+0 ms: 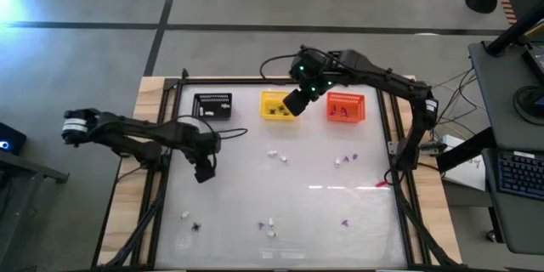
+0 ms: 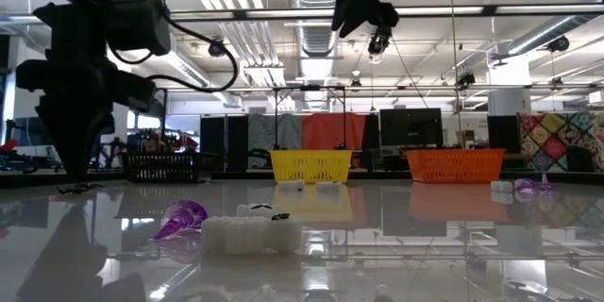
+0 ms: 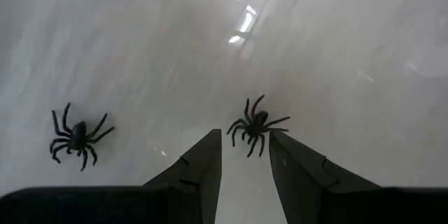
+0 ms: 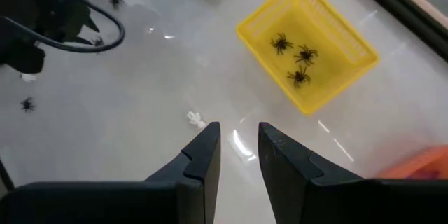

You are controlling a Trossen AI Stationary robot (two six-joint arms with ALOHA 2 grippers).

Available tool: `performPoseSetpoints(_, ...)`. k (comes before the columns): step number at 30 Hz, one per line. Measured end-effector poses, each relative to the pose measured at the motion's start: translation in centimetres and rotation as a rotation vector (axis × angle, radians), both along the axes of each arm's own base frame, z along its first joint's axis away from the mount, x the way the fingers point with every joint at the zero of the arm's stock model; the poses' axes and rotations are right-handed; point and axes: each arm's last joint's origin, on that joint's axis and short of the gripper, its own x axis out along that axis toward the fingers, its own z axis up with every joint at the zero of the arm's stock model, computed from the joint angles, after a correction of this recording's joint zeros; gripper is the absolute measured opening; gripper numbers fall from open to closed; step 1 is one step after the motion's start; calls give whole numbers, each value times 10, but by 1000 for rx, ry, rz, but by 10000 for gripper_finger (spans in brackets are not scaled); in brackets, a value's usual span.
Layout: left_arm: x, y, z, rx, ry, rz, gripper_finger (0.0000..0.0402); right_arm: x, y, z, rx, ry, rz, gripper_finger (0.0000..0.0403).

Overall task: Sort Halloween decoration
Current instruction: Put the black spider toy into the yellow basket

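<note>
Three ways dividing the Halloween decoration (image 1: 274, 154) by kind: white bits, black spiders, purple bits, all loose on the pale surface (image 1: 297, 178).

Noting nearest the front edge, in the low view, a purple bit (image 2: 182, 219) lying just beside a clump of white bits (image 2: 250, 234). Seeing from above a lone spider (image 1: 196, 227) and a white piece (image 1: 185, 215) toward the front left corner, and another purple piece (image 1: 344, 221) toward the front right.

Moving to mid-depth, left side: finding the left end effector (image 1: 204, 172) hanging low over the surface, fingers parted and gripping nothing. Seeing through its wrist camera a black spider (image 3: 255, 124) lying just past the fingertips, not between them, and a second spider (image 3: 75, 136) well off to one side. Noting mid-surface a few white and purple trinkets (image 1: 350, 159) lying apart.

Reaching the far edge: logging a black basket (image 1: 212, 104), a yellow basket (image 1: 279, 104) and an orange basket (image 1: 346, 107) standing in a row. Finding the right end effector (image 1: 295, 102) raised high beside the yellow basket, fingers apart, holding nothing. Counting three spiders (image 4: 305, 54) lying inside the yellow basket, and spotting purple bits in the orange one.
</note>
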Motion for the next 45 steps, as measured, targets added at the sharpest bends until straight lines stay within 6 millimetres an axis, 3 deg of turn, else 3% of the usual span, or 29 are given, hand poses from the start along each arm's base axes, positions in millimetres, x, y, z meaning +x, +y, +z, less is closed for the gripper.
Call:
performPoseSetpoints(12, 12, -14, -15, -66, 23, -125, 103, 1, 3, 0, 9, 3, -18, 104)
performPoseSetpoints(28, 21, -11, -31, 101, 93, -110, 101, 2, 5, -1, 13, 5, -8, 102)
performPoseSetpoints(32, 21, -10, -31, 115, 92, -133, 78, 2, 9, -1, 15, 13, 2, 97)
performPoseSetpoints(38, 21, -10, -31, 132, 87, -175, 12, 3, 12, -1, 15, 15, 13, 98)
performPoseSetpoints(45, 21, -10, -30, 130, 71, -201, 2, 3, 12, -1, 16, 17, 11, 98)
